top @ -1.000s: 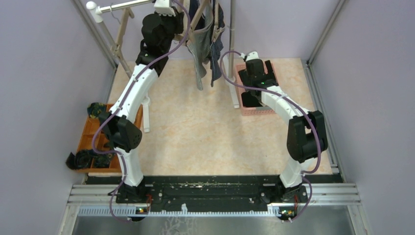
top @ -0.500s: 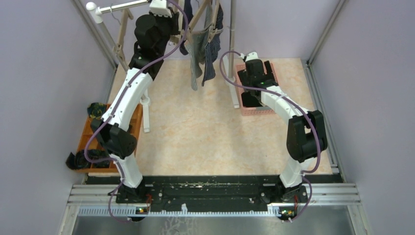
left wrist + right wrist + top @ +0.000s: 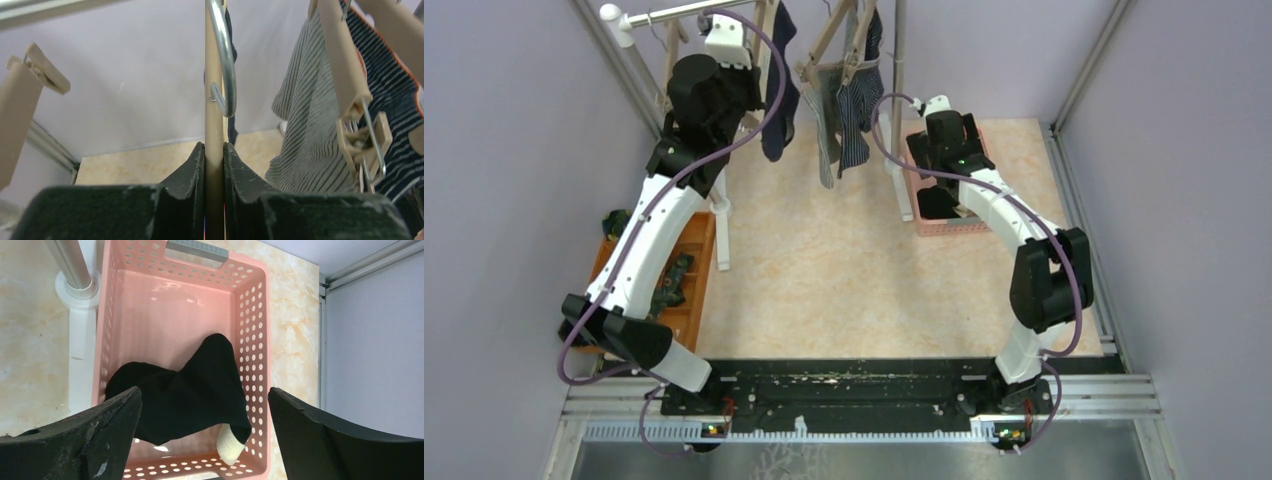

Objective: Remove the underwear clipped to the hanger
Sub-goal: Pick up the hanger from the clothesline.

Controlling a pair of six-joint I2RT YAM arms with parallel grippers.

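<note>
Striped underwear (image 3: 826, 120) hangs lengthwise down — left fingers (image 3: 187, 175) clench hanger bar (image 3: 214, 125), right fingers (image 3: 100, 425) spread wide

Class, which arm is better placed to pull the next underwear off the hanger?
Probably right. The right gripper is open over the pink basket, near the striped underwear; the left gripper is shut on the hanger bar.

Left arm (image 3: 649, 225) raised high, jaws pinched nearly closed; right arm (image 3: 989, 200) extended forward, jaws wide.
</note>
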